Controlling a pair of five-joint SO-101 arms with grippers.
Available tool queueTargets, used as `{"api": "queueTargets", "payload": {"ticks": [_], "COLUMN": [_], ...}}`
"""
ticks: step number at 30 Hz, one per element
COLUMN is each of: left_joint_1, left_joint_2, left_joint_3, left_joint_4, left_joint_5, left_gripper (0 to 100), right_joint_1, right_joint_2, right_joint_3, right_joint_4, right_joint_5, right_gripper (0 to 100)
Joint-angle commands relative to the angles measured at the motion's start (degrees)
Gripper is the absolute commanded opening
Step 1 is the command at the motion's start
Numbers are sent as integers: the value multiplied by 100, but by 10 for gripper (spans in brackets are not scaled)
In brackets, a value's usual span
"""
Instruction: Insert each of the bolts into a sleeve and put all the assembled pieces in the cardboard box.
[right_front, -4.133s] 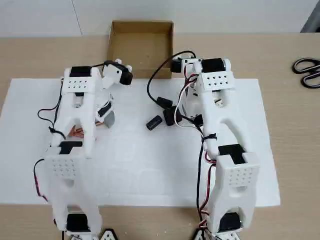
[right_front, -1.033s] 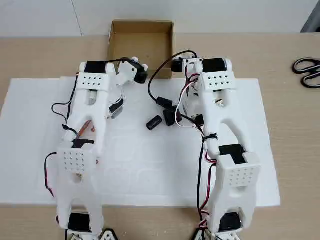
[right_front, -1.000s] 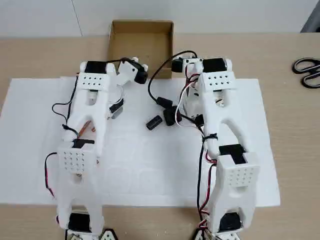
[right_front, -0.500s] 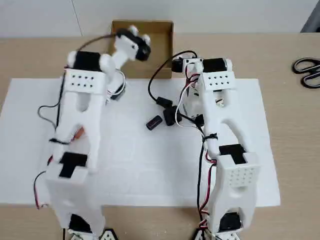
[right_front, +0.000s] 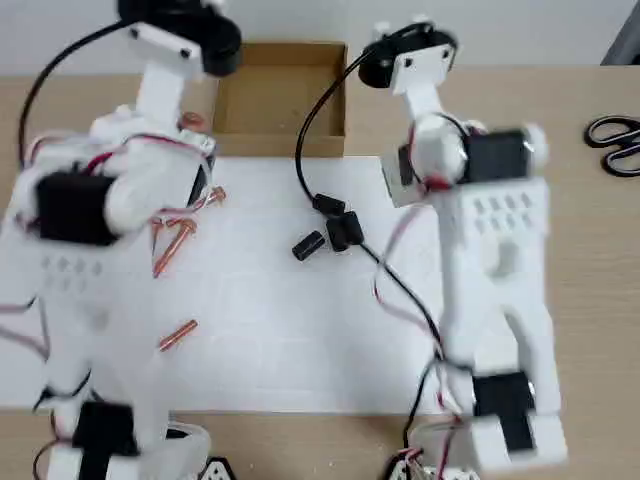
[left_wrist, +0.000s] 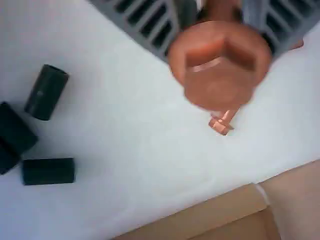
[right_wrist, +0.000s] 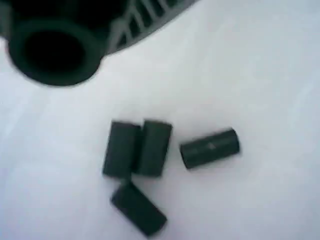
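Left tool (left_wrist: 214, 14) clamps a bolt (left_wrist: 220, 70), head toward its camera, shaft back between the fingers (left_wrist: 145, 20). Right tool (right_wrist: 67, 15) clamps a sleeve (right_wrist: 52, 52), bore facing its camera. Four sleeves (right_wrist: 210, 146) lie at the sheet's (right_front: 300, 330) middle.

You have a pair of black-handled metal scissors (right_front: 612, 143) lying at the far right of the light wooden table (right_front: 590, 300), well apart from the flat white sheet (right_front: 300, 330) that covers its middle.
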Motion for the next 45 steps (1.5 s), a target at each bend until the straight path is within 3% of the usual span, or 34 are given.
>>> {"api": "queueTargets", "payload": {"ticks": [1,7,17,22,29,33,39,45], "left_joint_1": [352,589,589,589,598,695,1125,1451], "left_joint_2": [-976,-2013,-3393,-3613,-3631,-3596,-3587,-3587], "left_joint_3": [523,1965,3934,4963,6018,6018,6053,6246], "left_joint_4": [79,-141,-1697,-2681,-4105,-4185,-4176,-4387], "left_joint_5": [44,97,2101,2769,2954,3402,3411,3411], "left_gripper": [5,5,5,5,5,5,5,5], "right_joint_1": [-251,-523,-505,-523,-655,-1209,-1666,-1701], "right_joint_2": [-1464,-2343,-4435,-4927,-5578,-6070,-6879,-7978], "right_joint_3": [-9,615,2857,5020,7402,8325,9837,10989], "right_joint_4": [75,57,-365,-1508,-3600,-4365,-5657,-5851], "right_joint_5": [9,-9,9,-35,-53,-44,-53,-193], "right_gripper": [3,3,3,3,3,3,4,4]}}
